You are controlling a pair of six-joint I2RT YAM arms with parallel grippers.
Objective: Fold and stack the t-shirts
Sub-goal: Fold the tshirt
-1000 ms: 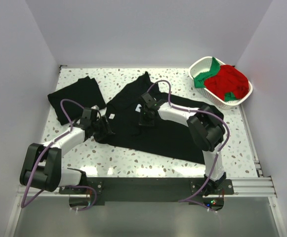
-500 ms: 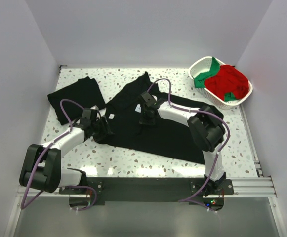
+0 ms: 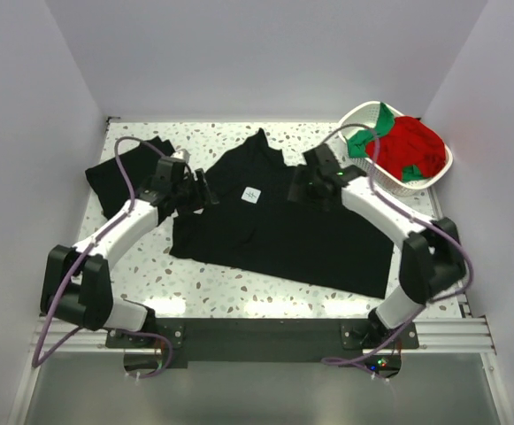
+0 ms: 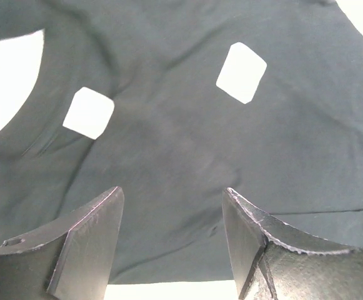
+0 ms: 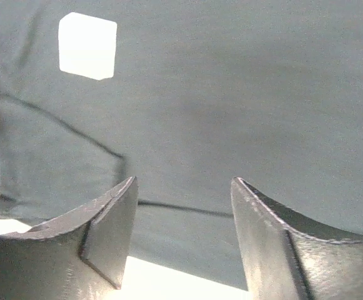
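A black t-shirt (image 3: 283, 235) lies spread across the middle of the table, a small white label (image 3: 251, 195) showing near its far edge. My left gripper (image 3: 205, 189) hovers open at the shirt's far left edge, nothing between its fingers; the left wrist view shows black cloth (image 4: 181, 150) under the open gripper (image 4: 172, 209) and the label (image 4: 241, 72). My right gripper (image 3: 303, 188) is open over the shirt's far right part; the right wrist view shows its gripper (image 5: 184, 197) above a cloth edge (image 5: 187, 250). Another black t-shirt (image 3: 133, 173) lies folded at the back left.
A white lattice basket (image 3: 396, 183) stands at the back right corner holding a red shirt (image 3: 409, 146) and a green one (image 3: 367, 137). White walls close in the table on three sides. Purple cables loop along both arms.
Both arms swung toward the back, the right one also outward. The right gripper went from shut to open, letting go of the cloth. The shirt now lies flatter, with its label showing on top.
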